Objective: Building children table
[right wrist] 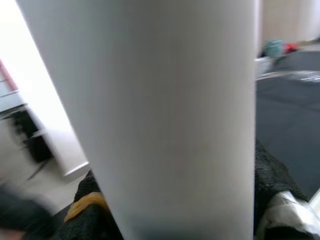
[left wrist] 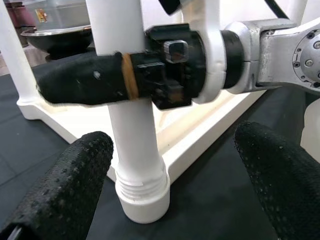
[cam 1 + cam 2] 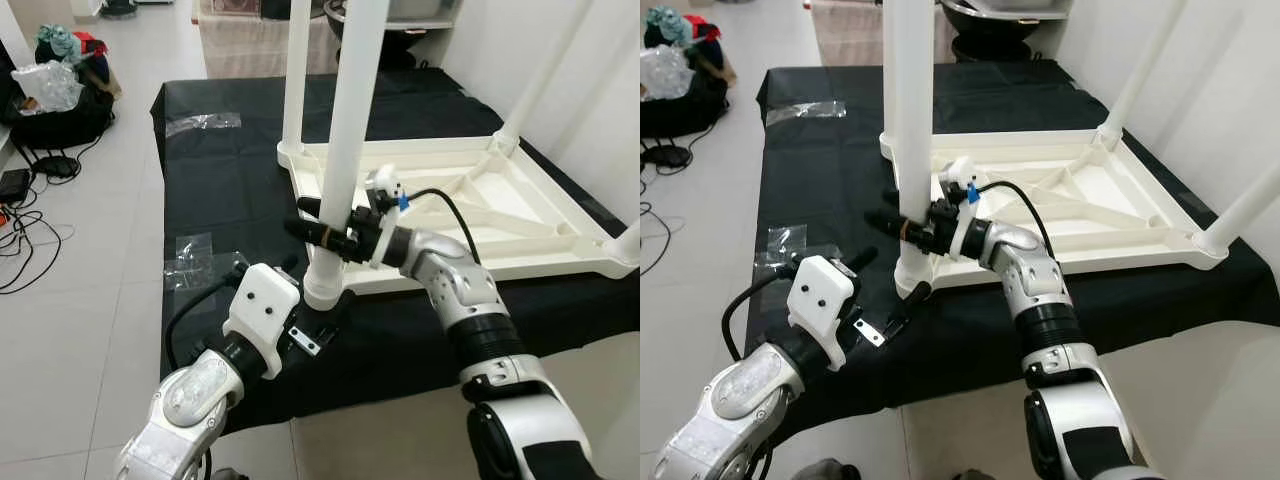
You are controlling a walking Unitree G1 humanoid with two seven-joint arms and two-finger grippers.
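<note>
1. Your right gripper (image 3: 322, 230) is clamped around the near table leg (image 3: 350, 130), one black finger on each side of the tube, partway up its height. It grips there, I judge, so the leg can be turned or steadied while its base seats in the corner.
2. The tabletop (image 3: 520, 215) lies upside down on the black cloth (image 3: 220, 190), just beyond that gripper. This puts the corner sockets facing up, so the legs stand upward from them.
3. Directly below the right gripper, the leg's threaded collar (image 2: 142, 187) sits at the tabletop's near corner. Threads are exposed in the left wrist view, so the leg looks not fully screwed home.
4. Your left gripper (image 2: 170, 180) holds nothing. Its fingers (image 2: 65, 185) are spread wide on either side of the collar, not touching it, low and on your side of the leg. It seems placed to brace or take over the base.
5. A far leg (image 3: 297, 75) stands beyond the right gripper, and other legs (image 3: 1145, 75) rise off to its right.
6. Loose clear plastic wrap (image 3: 190, 258) lies on the cloth to the left of the left gripper, well out of the way.
</note>
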